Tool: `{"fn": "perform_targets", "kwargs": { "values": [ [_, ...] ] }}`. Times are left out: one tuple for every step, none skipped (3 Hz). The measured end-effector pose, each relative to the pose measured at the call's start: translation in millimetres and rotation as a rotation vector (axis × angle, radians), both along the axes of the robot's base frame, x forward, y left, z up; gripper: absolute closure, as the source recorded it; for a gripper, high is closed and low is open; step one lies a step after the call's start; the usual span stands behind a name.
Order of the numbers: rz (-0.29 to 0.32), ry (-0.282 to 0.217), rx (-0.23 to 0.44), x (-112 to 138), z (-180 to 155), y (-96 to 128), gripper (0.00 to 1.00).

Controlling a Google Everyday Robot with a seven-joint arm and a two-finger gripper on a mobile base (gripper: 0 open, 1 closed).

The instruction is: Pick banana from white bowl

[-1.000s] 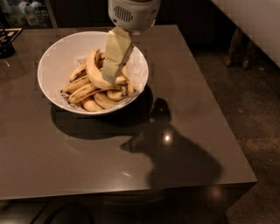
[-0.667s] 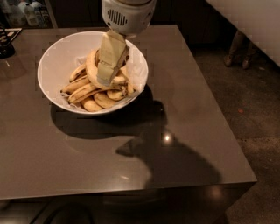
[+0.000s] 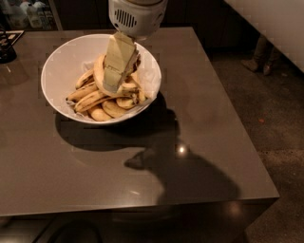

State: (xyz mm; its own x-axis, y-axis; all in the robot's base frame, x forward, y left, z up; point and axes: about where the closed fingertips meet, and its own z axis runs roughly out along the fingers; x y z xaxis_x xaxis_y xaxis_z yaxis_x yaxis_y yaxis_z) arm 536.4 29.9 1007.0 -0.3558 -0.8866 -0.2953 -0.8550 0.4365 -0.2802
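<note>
Banana [image 3: 99, 72] on my screen is the big, strongly curved one, pale yellow, lying on top of the heap inside the white bowl [image 3: 56, 71]. It arcs along the left side of the gripper [image 3: 113, 86], from near the bowl's far rim down toward the middle of the pile. I see the gripper reaching down into the bowl from above, tilted, its tip low against the top of the heap and right beside the banana's lower end. Its cream body covers part of the fruit, and I cannot tell whether it is grasping the banana or released. Above it, the rounded white wrist housing [image 3: 137, 14], with a vent grille, hangs over the bowl's far rim.

Smaller bananas [image 3: 102, 111], browner and streaked, fill the bottom of the bowl beneath and in front of the big one. The bowl stands on the dark grey desk [image 3: 95, 190], close to the far edge and well apart from the near edge and the right edge. From where I watch, the desk's near right corner is in view, while its left edge runs out of sight. The arm and bowl throw a dark shadow [image 3: 190, 175] across the desktop toward the near right corner, with a small glint of light [image 3: 180, 149] within it.
</note>
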Motion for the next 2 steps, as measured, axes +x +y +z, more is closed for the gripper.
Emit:
{"fn": "perform_targets", "kwargs": {
  "values": [
    [0.036,0.027,-0.009,2.3,-7.1,27.9,0.0],
    [0.066,0.051,-0.02,3.9,-14.3,50.0,0.0]
  ]
}}
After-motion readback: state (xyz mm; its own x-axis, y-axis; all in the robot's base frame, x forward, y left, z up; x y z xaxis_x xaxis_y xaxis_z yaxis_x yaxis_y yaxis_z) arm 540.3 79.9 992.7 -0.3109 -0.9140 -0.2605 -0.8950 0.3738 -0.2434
